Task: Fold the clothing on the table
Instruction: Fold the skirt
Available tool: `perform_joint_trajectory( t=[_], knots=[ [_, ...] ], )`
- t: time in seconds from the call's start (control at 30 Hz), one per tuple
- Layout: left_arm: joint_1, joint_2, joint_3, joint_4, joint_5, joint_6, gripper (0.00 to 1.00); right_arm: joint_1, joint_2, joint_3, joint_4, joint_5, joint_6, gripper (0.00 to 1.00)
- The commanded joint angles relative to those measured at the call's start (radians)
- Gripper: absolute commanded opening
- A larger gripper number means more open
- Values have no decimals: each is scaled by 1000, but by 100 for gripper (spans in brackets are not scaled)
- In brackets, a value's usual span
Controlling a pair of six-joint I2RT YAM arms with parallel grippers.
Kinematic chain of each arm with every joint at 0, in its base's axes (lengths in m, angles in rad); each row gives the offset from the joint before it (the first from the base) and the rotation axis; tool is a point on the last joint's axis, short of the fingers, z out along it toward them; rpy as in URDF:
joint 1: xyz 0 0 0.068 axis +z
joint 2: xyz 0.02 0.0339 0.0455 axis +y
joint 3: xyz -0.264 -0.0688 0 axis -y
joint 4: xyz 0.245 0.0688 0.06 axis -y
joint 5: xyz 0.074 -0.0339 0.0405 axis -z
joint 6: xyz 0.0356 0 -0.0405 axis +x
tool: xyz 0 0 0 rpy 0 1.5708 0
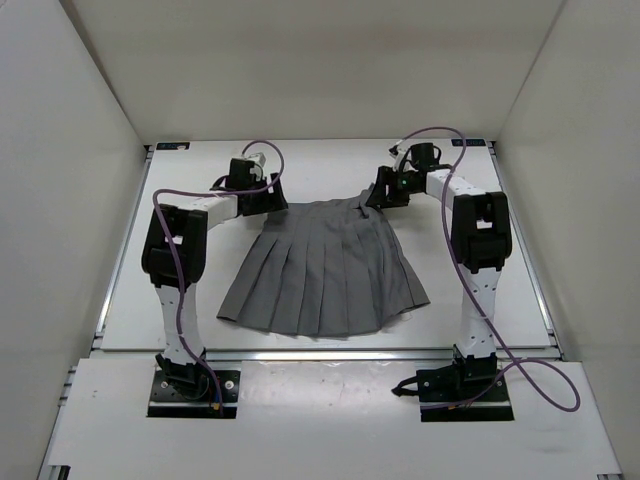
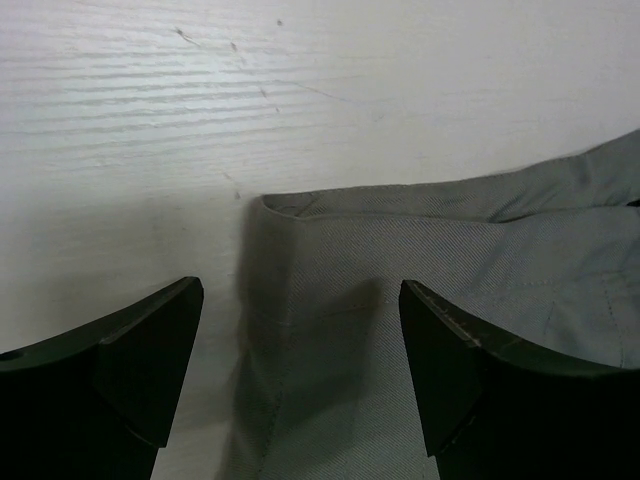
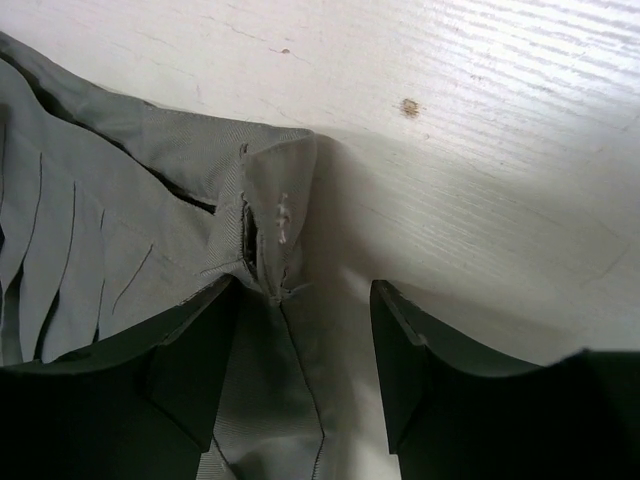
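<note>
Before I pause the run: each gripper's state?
Left gripper: open over a corner of the skirt, holding nothing.
Right gripper: open around the skirt's other corner, not clamped.

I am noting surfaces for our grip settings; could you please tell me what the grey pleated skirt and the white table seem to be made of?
The grey pleated skirt looks like thin woven cloth, matt: fine diagonal weave and pressed pleats show. The flat white table looks like painted or laminated wood, slightly glossy: grain lines and small scratches show.
</note>
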Motion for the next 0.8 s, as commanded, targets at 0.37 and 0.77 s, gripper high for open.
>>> perform_joint_trajectory(
  t=[0.37,0.77],
  knots=[
    [-17,6,27,3,6,-40,7,12,42,66,-47,84,14,0],
    [38,24,89,-16,-18,-33,0,-106,2,109,-125,190,0,0]
  ],
)
